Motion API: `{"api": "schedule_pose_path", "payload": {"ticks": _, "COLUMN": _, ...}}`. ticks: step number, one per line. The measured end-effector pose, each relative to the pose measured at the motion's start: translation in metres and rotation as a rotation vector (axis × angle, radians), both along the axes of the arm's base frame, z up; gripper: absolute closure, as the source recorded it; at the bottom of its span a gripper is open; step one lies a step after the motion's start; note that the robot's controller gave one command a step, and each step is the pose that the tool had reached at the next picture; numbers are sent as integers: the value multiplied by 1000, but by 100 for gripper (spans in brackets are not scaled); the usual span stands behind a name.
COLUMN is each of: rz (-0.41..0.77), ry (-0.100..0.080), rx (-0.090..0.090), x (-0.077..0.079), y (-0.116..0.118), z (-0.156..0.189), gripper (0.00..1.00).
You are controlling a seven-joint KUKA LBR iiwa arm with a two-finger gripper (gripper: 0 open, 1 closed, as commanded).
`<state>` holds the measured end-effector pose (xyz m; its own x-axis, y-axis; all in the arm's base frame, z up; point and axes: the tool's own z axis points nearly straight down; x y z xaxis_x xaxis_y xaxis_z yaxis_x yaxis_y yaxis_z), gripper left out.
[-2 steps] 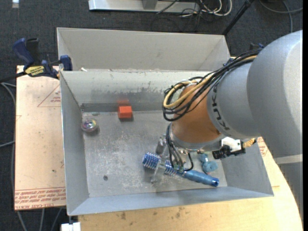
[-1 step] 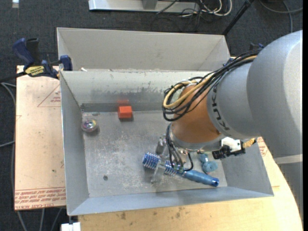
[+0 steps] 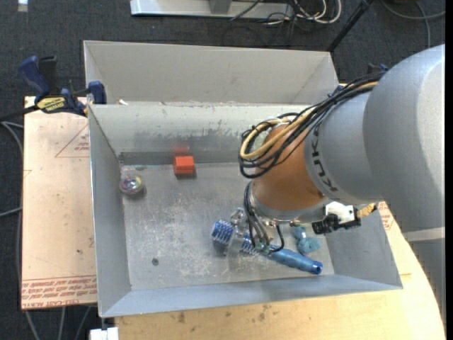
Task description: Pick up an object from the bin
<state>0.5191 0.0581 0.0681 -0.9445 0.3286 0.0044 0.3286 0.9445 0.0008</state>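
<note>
Claw [image 3: 249, 238] sits low beside a small blue ribbed plastic piece [image 3: 222, 232]; whether it is wide or narrow cannot be told.

Grey metal bin [image 3: 170, 239], scuffed floor, sloped walls. On floor: orange-red cube [image 3: 184, 165] at foot of back wall, left of ctr; clear ball [image 3: 131, 184] w/ purplish inside, nr left wall, apart from cube. Front-right: blue ridged piece [image 3: 222, 232], blue pen-like cylinder [image 3: 296, 261] lying flat nr front wall, small teal piece [image 3: 308, 244] just beside it. Tiny dark speck [image 3: 155, 262] front-left.
</note>
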Motion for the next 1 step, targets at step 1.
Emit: {"api": "schedule_pose_path", "payload": {"ticks": 1, "rz": 2, "ry": -8, "rx": -1, "x": 1, "y": 1, "z": 42, "gripper": 100}}
